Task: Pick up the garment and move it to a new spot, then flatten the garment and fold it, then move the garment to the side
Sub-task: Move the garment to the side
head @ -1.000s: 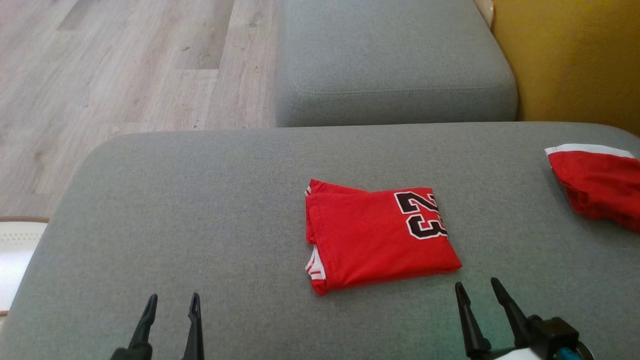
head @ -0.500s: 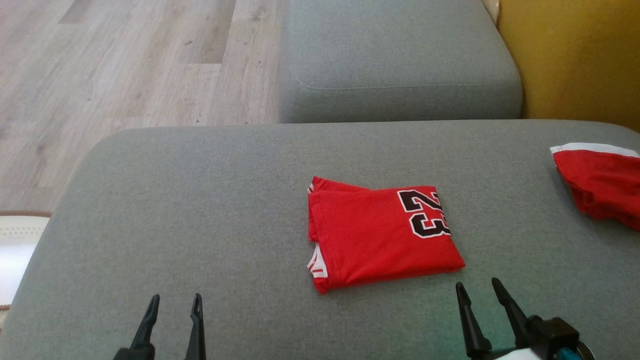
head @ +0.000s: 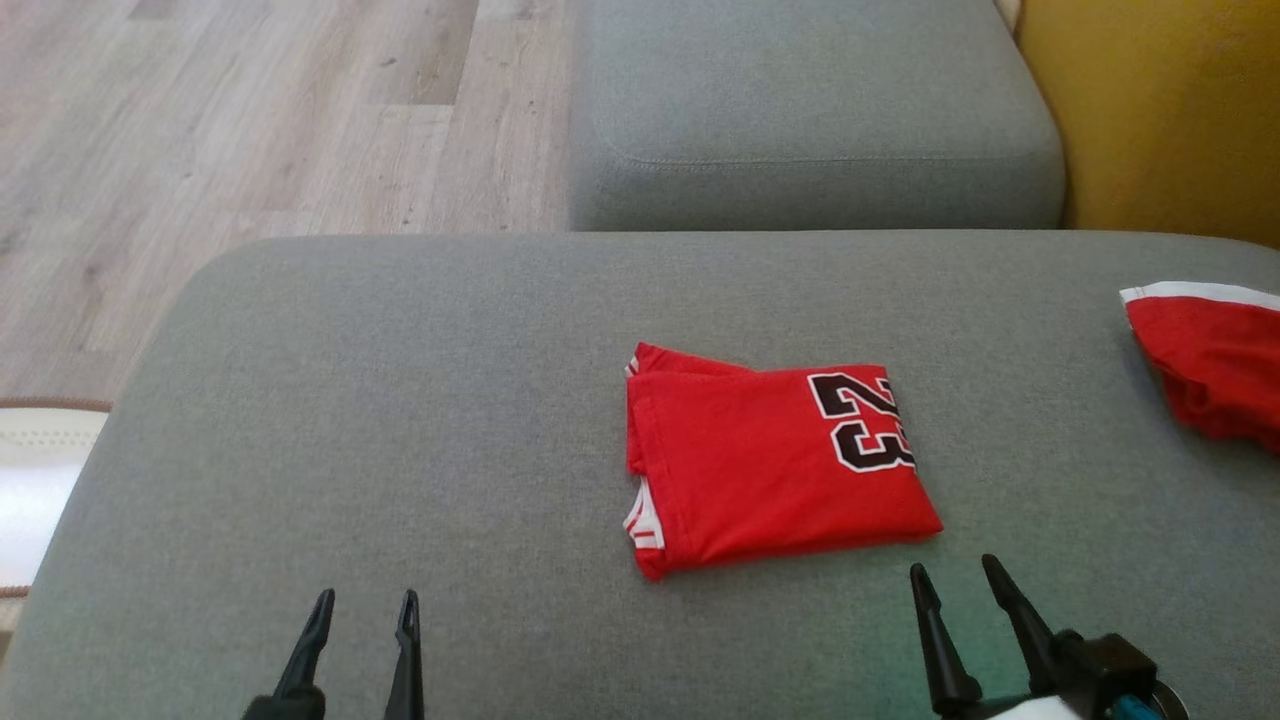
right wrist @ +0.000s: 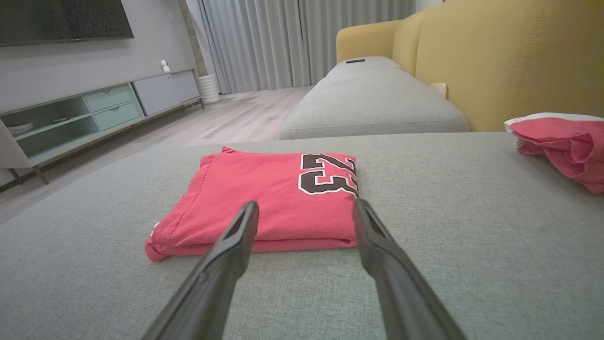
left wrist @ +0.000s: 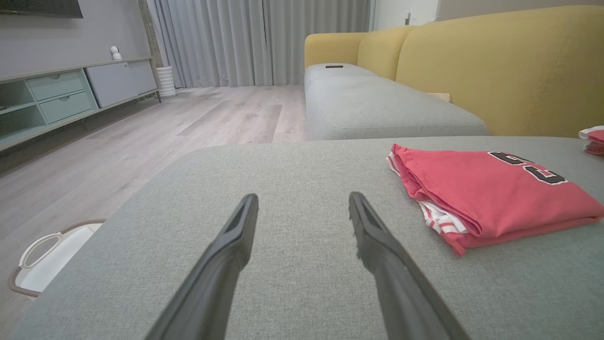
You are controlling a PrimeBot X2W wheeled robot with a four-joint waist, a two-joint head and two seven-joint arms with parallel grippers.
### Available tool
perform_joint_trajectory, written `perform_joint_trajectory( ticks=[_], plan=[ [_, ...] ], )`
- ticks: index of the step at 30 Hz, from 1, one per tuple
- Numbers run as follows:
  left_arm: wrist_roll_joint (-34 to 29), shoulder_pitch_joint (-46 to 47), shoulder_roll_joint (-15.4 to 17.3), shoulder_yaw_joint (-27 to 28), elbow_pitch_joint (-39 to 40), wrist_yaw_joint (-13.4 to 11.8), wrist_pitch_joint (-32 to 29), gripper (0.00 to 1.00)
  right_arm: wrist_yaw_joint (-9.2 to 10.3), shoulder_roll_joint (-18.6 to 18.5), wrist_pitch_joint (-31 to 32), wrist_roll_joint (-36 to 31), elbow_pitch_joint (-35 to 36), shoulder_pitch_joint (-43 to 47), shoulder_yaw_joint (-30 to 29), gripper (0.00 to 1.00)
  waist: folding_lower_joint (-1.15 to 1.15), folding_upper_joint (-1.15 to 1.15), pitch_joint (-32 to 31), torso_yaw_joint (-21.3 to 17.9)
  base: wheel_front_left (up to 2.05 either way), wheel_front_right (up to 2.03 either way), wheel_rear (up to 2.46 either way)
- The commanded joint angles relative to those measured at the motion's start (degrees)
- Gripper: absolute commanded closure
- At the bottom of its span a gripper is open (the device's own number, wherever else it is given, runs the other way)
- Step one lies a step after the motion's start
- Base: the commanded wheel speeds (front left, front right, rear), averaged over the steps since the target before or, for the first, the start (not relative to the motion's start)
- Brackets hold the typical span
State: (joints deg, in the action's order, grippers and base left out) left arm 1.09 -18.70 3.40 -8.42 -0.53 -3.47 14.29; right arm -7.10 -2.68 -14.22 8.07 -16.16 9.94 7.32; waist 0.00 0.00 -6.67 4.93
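A red garment (head: pixel 770 460) with a black "23" lies folded in a neat rectangle on the grey sofa cushion (head: pixel 400 400). White striped trim shows at its left edge. In the left wrist view the folded garment (left wrist: pixel 486 189) lies to the right, beyond the fingers. In the right wrist view the garment (right wrist: pixel 273 198) lies just past the fingertips. My left gripper (head: pixel 365 602) is open over bare cushion, well to the garment's left. My right gripper (head: pixel 955 575) is open just below the garment's lower right corner, not touching it.
A second red garment (head: pixel 1215 365) with a white band lies crumpled at the cushion's right edge. Another grey seat (head: pixel 810 100) lies beyond, against a yellow backrest (head: pixel 1150 110). Wooden floor (head: pixel 200 130) lies to the left, with a white basket (left wrist: pixel 42 257) beside the cushion.
The whole head view has shifted, so the camera moved slightly. The garment lies as before. Both grippers stay open near the bottom edge.
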Motion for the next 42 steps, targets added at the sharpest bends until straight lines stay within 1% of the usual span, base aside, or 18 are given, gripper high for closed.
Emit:
perform_joint_trajectory(
  ticks=[1,9,16,20,24,29,33,37,42],
  plan=[
    [-0.37,2.82,-0.49,1.52,1.6,0.25,0.71,0.0,-0.39,-0.31,-0.77,-0.41,2.05,-1.94,1.41,0.0,0.0,0.0,0.21,0.2,0.0,0.0,0.0],
    [-0.44,3.52,-0.49,0.99,1.97,0.08,0.71,0.0,-0.39,-0.77,-0.78,-0.38,2.01,-3.08,1.82,0.0,0.0,0.0,2.42,1.03,0.0,0.0,0.0],
    [-0.63,5.46,-0.5,-0.5,2.32,0.24,0.71,0.0,-0.39,-2.1,-0.78,1.03,1.66,-7.09,1.01,0.0,0.0,0.0,5.81,2.23,0.0,0.0,0.0],
    [-0.74,6.83,-0.5,-1.38,2.41,0.4,0.71,0.0,-0.39,-3.57,-0.78,2.59,0.48,-10.37,0.36,0.0,0.0,0.0,8.04,2.9,0.0,0.0,0.0],
    [-0.76,9.12,-0.51,-2.81,2.21,0.38,0.71,0.0,-0.39,-7.04,-0.27,6.14,-4.26,-16.51,0.63,0.0,0.0,0.0,10.97,3.88,0.0,0.0,0.0],
    [-0.44,11.29,-0.51,-4.61,1.94,-0.1,0.71,0.0,-0.39,-12.38,6.9,13.0,-9.83,-25.01,0.77,0.0,0.0,0.0,13.78,4.74,0.0,0.0,0.0],
    [-0.21,12.73,-0.52,-5.89,1.78,-0.51,0.71,0.0,-0.39,-16.48,14.09,18.79,-13.31,-29.61,2.69,0.0,0.0,0.0,15.76,5.58,0.0,0.0,0.0],
    [0.22,14.22,-0.52,-7.09,1.39,-1.0,0.71,0.0,-0.39,-19.26,20.15,24.21,-15.39,-31.22,5.71,0.0,0.0,0.0,17.11,6.55,0.0,0.0,0.0],
    [1.08,15.05,-0.52,-8.0,1.18,-2.16,0.71,0.0,-0.39,-21.1,24.23,29.57,-14.81,-29.97,9.48,0.0,0.0,0.0,17.83,7.12,0.0,0.0,0.0]
  ],
)
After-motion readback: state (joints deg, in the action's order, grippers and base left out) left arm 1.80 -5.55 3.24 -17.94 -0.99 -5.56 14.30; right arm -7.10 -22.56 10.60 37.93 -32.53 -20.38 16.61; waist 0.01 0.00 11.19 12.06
